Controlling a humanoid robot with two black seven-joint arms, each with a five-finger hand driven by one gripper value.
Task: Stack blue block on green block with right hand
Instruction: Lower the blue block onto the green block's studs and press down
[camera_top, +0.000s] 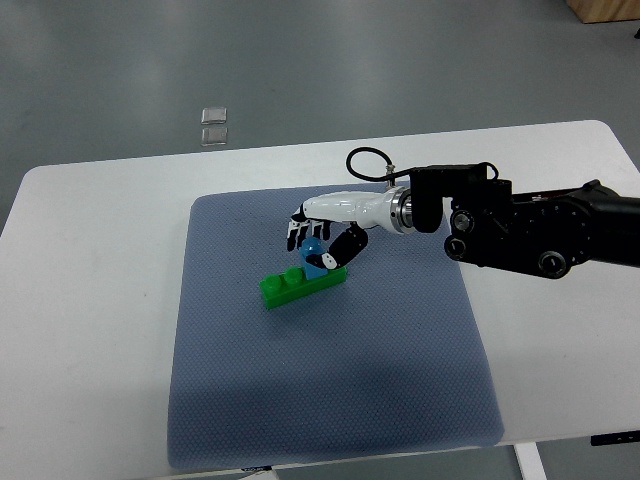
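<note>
Blue is the colour of the small plastic block (314, 252) that I watch first: it sits on top of the long green plastic studded brick (301, 285), towards the right half of that brick, and from my view the two seem to touch. My right hand (318, 236), white with dark fingertips, is closed around the blue block; the fingers (300, 236) come down on its far and left side and the dark thumb (347, 246) presses on its right side, so the block is pinched between them. I cannot tell if the block is pushed fully onto the studs or only rests on them, because the hand covers much of it. Two green studs on the left part of the brick are free and visible. The brick lies a little diagonal, its left end nearer to me, on a grey-blue textured fabric mat (330, 390), in the upper middle part of this mat. The mat is spread on a white table (90, 330) with rounded corners. My right arm (530, 232), black with a silver wrist ring and a black cable loop, enters from the right edge. On the grey floor (120, 60) behind the table lie two small clear square pieces (214, 125), one just beside the other.
</note>
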